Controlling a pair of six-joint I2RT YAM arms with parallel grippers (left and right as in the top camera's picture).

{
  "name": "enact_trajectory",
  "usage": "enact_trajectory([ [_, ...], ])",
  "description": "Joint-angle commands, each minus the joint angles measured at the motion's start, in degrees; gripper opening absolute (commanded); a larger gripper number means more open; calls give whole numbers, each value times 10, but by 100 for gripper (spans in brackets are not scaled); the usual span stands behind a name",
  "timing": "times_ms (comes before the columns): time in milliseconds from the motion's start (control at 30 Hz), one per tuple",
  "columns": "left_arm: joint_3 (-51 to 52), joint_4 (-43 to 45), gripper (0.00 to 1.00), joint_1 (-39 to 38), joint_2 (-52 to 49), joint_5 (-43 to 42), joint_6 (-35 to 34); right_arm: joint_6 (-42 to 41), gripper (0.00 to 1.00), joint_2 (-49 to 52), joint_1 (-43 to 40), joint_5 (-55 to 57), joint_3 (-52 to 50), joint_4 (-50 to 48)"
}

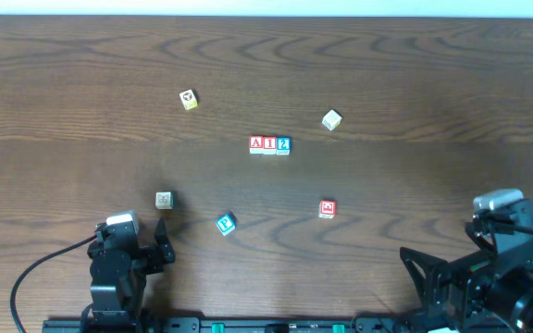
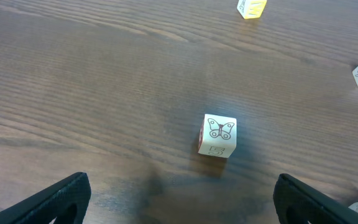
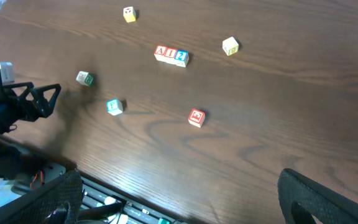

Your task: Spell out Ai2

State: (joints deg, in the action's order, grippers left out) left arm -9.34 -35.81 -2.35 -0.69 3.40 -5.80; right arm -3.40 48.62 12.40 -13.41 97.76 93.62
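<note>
Three letter blocks stand side by side in a row at the table's middle: a red "A" block [image 1: 256,143], a red "I" block [image 1: 269,143] and a blue "2" block [image 1: 283,144]. The row also shows in the right wrist view [image 3: 171,55]. My left gripper [image 1: 162,248] is open and empty at the front left, just in front of a butterfly block [image 2: 217,135]. My right gripper [image 1: 424,273] is open and empty at the front right, far from the row.
Loose blocks lie around: a yellow one [image 1: 188,99] at back left, a pale one [image 1: 331,119] at back right, a tan one [image 1: 163,200], a teal one [image 1: 225,223] and a red one [image 1: 327,209] in front. The rail runs along the front edge [image 1: 266,324].
</note>
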Motion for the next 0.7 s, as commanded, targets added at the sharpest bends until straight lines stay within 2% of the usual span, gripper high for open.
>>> enact_trajectory([
  [0, 5, -3, 95, 2, 5, 2, -4, 5, 99, 0, 0, 1, 0, 1],
  [400, 5, -3, 95, 2, 5, 2, -4, 5, 99, 0, 0, 1, 0, 1],
  [567, 5, -3, 95, 2, 5, 2, -4, 86, 99, -3, 0, 55, -11, -30],
  [667, 5, -3, 95, 2, 5, 2, -4, 137, 99, -44, -10, 55, -67, -113],
])
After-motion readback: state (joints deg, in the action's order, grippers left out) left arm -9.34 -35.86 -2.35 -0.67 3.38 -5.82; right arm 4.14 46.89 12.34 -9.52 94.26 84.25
